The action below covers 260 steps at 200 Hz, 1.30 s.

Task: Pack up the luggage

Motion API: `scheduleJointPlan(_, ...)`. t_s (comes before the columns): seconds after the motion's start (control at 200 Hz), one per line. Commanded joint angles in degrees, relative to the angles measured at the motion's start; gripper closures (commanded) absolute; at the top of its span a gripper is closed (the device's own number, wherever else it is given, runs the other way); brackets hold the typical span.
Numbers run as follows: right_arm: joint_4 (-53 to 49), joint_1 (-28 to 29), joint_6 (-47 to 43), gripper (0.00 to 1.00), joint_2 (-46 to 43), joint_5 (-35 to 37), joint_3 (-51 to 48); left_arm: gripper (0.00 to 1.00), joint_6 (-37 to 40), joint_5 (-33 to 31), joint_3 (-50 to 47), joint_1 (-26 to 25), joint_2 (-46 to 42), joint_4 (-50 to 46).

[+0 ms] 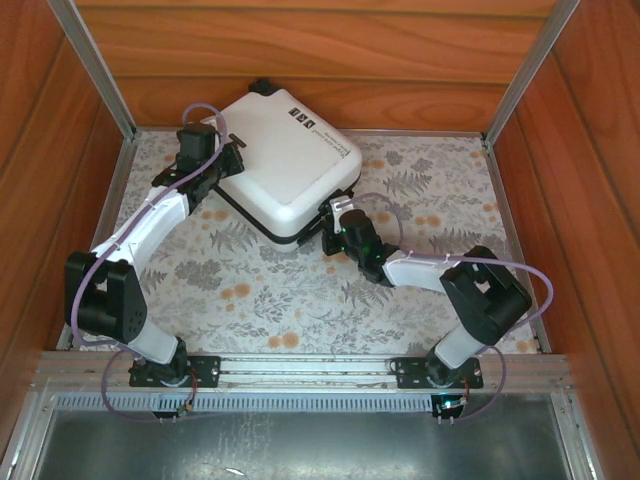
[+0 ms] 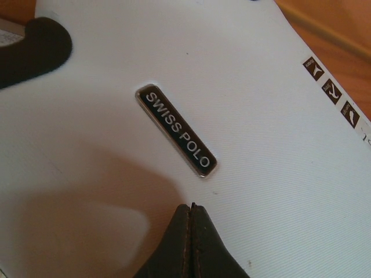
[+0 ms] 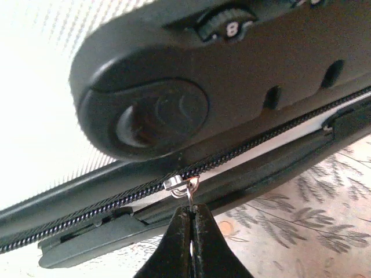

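White hard shell, finely ribbed, rounded at the corners: luggage, lying flat and skewed at the far middle of floral table, wood walls around. Lid down, contents hidden; black zipper running along the seam under a black lock with number dials. Left gripper pinched shut on nothing, tips over the shell just beside glossy badge. Right gripper clamped on metal pull of that zipper, at the near edge.
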Motion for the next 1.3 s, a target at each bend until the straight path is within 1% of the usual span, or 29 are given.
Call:
scheduleJointPlan(0.0,-5.94,-3.78,2.63,1.00,-1.67,2.48,0.71,1.00,0.88,-4.48,-4.59,1.62,5.61,-18.65)
scheduleJointPlan(0.105,-4.13,-3.83,0.27,1.00,-2.72,-0.05,0.00,1.00,0.89,-4.31,-4.45,1.62,6.10,-18.74)
scheduleJointPlan(0.18,-0.95,-3.79,-1.07,1.00,-3.73,-2.28,-1.57,1.00,0.98,-4.42,-4.45,1.68,6.32,-18.87)
scheduleJointPlan(0.3,2.40,-3.89,-2.43,1.00,-5.06,-2.63,-3.91,1.00,1.15,-4.64,-4.46,1.99,6.24,-19.00)
scheduleJointPlan(0.48,1.12,-5.01,-3.46,1.00,-5.95,-2.71,-4.26,1.00,1.07,-4.59,-4.36,2.26,6.49,-19.09)
scheduleJointPlan(0.645,-1.47,-7.05,-2.55,1.00,-5.59,-3.90,-3.43,1.00,1.22,-4.33,-4.12,2.26,7.11,-19.18)
scheduleJointPlan(0.74,-1.35,-8.04,-2.07,1.00,-5.39,-4.66,-3.50,1.00,1.24,-4.42,-4.10,2.34,7.28,-19.27)
scheduleJointPlan(0.845,-0.73,-8.54,-3.33,1.00,-5.30,-5.04,-3.60,1.00,1.44,-4.42,-4.08,2.35,7.47,-19.35)
scheduleJointPlan(0.935,0.02,-8.60,-6.35,1.00,-5.05,-5.21,-3.52,1.00,1.46,-4.49,-3.93,2.43,7.62,-19.44)
scheduleJointPlan(1.11,7.58,-8.60,-14.22,1.00,-2.85,-9.25,-5.57,1.00,1.59,-4.42,-3.68,2.43,8.16,-19.53)
scheduleJointPlan(1.209,13.10,-8.62,-15.98,1.00,-0.35,-10.29,-6.54,1.00,1.68,-4.42,-3.52,2.43,8.35,-19.55)
scheduleJointPlan(1.294,15.50,-8.60,-16.05,1.00,1.77,-9.85,-6.20,1.00,1.93,-4.56,-3.31,2.43,8.39,-19.78)
